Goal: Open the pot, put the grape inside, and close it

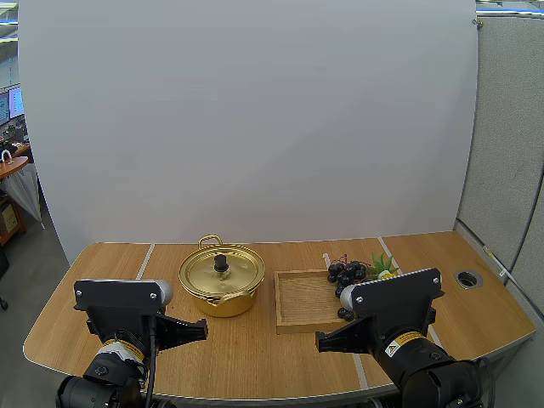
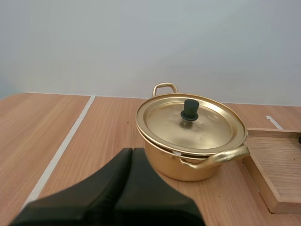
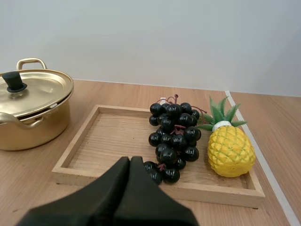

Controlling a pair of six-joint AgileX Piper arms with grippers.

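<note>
Since the lid (image 1: 240,276) is still sitting on the pot (image 1: 225,304), I'd say step one isn't done. The first move really comes down to which arm is closer to that black knob (image 1: 221,263).

The pot stands a bit left of the desk's (image 1: 102,280) middle, nearer the back edge than the front. The wooden tray (image 1: 299,302) is just beside it on the right.

My left gripper (image 1: 202,327) hangs by the front edge with its fingers pressed together into one wedge, holding nothing. From its wrist view the knob is ahead and a little to the right of the tip, sticking straight up. So the left arm looks like the nearer one for the lid.

The right gripper (image 1: 323,342) is closed and empty too, also by the front edge, and it points at the grapes (image 1: 347,274). They lie in the tray's right half, the bunch running from the tray's back edge toward its front edge, right next to a toy pineapple (image 1: 384,270) at the right rim.

My guess is left takes the lid and right takes the grapes. Both would need to spread their fingers first.
</note>
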